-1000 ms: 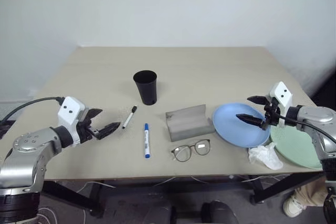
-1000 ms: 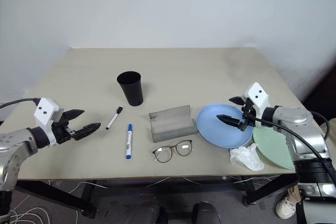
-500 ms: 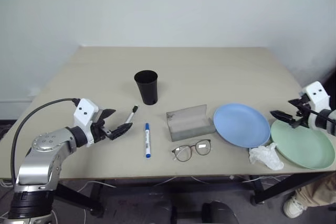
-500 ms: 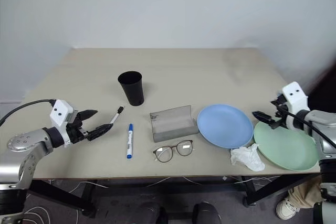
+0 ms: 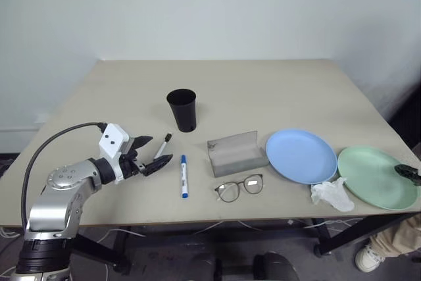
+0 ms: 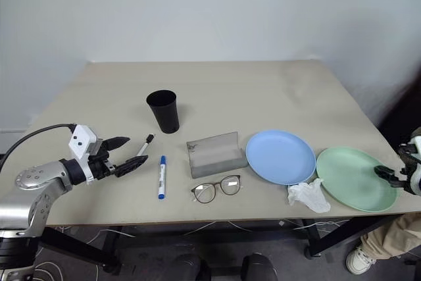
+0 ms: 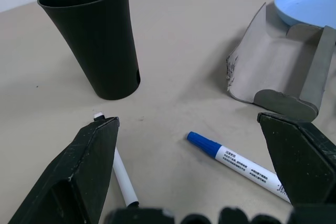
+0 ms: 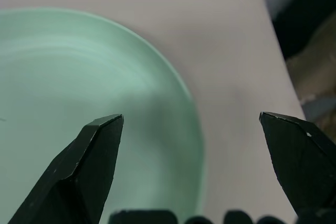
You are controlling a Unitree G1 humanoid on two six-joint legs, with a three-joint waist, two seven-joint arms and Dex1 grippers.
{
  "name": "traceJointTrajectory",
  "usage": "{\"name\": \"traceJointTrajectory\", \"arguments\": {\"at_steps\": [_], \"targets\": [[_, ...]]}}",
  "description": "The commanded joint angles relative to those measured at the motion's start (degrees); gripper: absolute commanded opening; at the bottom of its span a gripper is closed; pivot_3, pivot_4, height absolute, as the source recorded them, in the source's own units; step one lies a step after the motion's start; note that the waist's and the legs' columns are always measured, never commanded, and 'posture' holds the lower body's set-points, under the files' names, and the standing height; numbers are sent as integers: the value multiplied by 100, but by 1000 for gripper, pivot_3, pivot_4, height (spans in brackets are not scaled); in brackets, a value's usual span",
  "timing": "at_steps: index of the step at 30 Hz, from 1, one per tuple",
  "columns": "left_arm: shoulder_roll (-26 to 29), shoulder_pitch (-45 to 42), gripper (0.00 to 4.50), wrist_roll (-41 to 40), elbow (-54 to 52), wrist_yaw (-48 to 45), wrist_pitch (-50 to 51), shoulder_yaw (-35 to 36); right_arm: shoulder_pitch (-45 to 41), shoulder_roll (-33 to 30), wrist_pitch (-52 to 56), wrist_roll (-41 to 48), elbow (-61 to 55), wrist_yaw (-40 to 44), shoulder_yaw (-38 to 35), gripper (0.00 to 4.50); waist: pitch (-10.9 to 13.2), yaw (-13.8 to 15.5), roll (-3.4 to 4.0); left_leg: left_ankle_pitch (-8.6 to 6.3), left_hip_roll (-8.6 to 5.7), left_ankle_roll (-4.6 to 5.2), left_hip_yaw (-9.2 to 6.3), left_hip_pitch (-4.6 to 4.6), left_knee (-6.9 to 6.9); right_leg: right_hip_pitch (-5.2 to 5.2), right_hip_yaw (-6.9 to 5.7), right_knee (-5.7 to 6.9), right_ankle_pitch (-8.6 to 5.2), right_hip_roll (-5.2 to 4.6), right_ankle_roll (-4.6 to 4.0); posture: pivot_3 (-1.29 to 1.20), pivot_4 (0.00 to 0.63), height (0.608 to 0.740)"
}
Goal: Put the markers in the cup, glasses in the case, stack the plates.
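Markers (image 5: 183,176) lie just ahead of the left gripper (image 5: 153,153), its fingers spread and empty; the right gripper (image 8: 191,171), also spread, hovers at the green plate's (image 6: 356,178) outer rim. Two markers, two plates, one cup (image 5: 182,109).

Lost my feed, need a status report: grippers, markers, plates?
Left gripper open beside thin marker. Right gripper open at green plate outer rim. Both markers on table, cup empty-handed reach clear. Tissue lies between plates.
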Motion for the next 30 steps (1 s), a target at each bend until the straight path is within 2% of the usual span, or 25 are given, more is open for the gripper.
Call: {"name": "traceJointTrajectory", "arguments": {"at_steps": [1, 10, 15, 23, 30], "targets": [[-13, -19, 4490, -49, -200, 20, -115, 43, -58, -192, -212, -49, 310, -135, -179, 4500, 0, -6, 0, 1, 0, 1, 2, 2, 0, 1, 2, 0, 0, 0, 0, 0, 0, 723], [36, -42, 4490, -31, -135, 24, -101, 86, -111, -7, -144, 126, 628, -142, -224, 4500, 0, -12, -1, 5, 0, 10, 21, 9, 0, 2, 18, 0, 0, -4, 1, 0, 0, 723], [51, -110, 4500, -3, -74, 24, -97, 64, -110, 121, 8, 241, 553, -183, -315, 2907, 0, -11, -1, 5, 1, 10, 31, 13, 0, 3, 26, 0, 1, -5, 1, 0, 0, 723], [75, -241, 4500, 40, 34, -8, -112, 42, 24, 240, 203, 326, 318, -260, -414, 74, -2, -10, -8, 3, 1, 14, 40, 18, -1, 5, 32, -1, 2, -7, 2, 0, 0, 723], [53, -223, 4500, 36, 5, -16, -106, 15, 28, 262, 201, 352, 203, -462, -562, 30, -2, -4, -15, -6, 2, 8, 62, 33, 0, 16, 45, -8, 2, -16, 5, 0, 0, 723]]}}
